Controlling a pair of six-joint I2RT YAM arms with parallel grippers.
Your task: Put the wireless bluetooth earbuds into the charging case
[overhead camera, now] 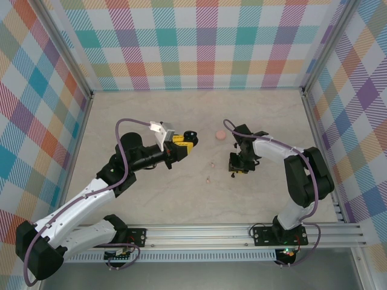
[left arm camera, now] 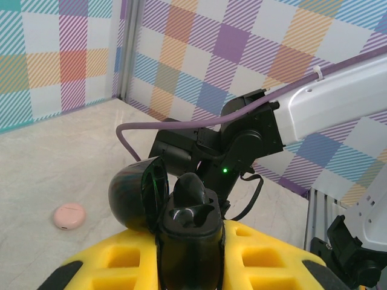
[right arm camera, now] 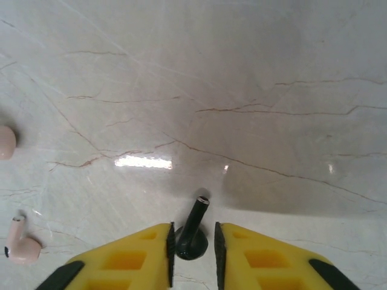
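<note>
Two pale pink earbuds [overhead camera: 212,164] [overhead camera: 208,179] on the tabletop [overhead camera: 151,199] between left end effector [overhead camera: 188,139] and right end effector [overhead camera: 236,168], pink puck [overhead camera: 221,135] beyond.

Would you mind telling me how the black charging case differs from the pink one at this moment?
The black case is clamped between the left fingers, while the pink case lies free on the table. The black case's lid stands open, but the pink case is closed. The black case is dark and glossy, and the pink case is pale. Both are small and rounded.
</note>
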